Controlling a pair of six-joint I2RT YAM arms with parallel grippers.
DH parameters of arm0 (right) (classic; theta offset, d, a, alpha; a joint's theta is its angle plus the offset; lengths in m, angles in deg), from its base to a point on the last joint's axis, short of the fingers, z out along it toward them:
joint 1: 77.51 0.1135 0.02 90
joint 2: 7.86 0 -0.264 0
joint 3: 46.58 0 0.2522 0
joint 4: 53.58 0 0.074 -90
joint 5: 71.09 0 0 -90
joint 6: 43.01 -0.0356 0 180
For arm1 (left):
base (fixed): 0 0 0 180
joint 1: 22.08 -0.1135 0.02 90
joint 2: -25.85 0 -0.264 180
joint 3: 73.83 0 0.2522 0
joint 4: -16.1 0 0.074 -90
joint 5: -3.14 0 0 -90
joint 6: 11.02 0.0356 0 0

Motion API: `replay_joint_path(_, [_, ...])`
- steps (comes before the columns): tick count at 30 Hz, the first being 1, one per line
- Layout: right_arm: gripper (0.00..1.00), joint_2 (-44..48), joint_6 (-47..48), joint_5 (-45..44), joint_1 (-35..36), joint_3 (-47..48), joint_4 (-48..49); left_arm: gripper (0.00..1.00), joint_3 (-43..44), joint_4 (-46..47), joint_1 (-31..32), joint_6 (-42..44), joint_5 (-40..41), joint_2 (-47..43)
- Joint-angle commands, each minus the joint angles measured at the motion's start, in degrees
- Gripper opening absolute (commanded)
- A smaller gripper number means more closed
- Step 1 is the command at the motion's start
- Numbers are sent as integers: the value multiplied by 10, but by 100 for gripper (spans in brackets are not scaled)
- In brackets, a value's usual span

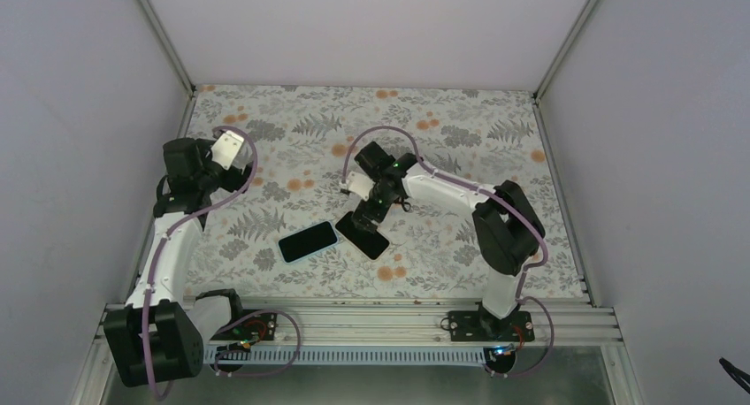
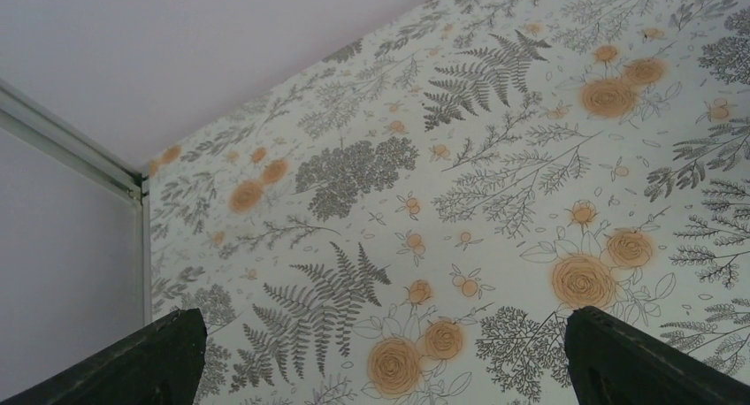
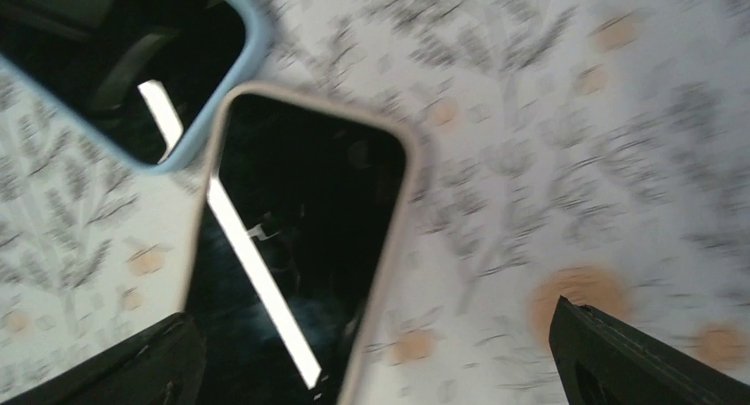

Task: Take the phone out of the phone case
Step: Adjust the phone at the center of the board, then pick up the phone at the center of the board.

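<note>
A dark-screened phone in a light blue case (image 1: 308, 240) lies flat on the floral mat near the front middle. A second dark phone with a pale rim (image 1: 363, 236) lies just to its right, their corners nearly touching. Both show in the blurred right wrist view, the blue-cased one (image 3: 115, 60) at the top left and the pale-rimmed one (image 3: 301, 237) below the camera. My right gripper (image 1: 364, 212) hovers open over the pale-rimmed phone's far end, and its left finger (image 3: 133, 361) is above the screen. My left gripper (image 1: 232, 149) is open and empty, raised at the far left.
The floral mat (image 1: 460, 140) covers the table between white walls. An aluminium rail (image 1: 398, 317) runs along the near edge by the arm bases. The left wrist view shows mat (image 2: 460, 202) and the back left corner post (image 2: 71, 149).
</note>
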Motion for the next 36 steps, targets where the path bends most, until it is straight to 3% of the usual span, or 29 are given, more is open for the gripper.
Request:
replay_joint_path(1, [100,27,-52,87,21,-44,-26,100,30,-23,-3,-11,-4,15])
replay_joint_path(27, [100,-66,-80,50,47,-54,11,100,33,-46,-1,-32,25,50])
replay_joint_path(36, [100,-95,-82,-75,82,-80,42,100,31,-31,14,-32,51,67])
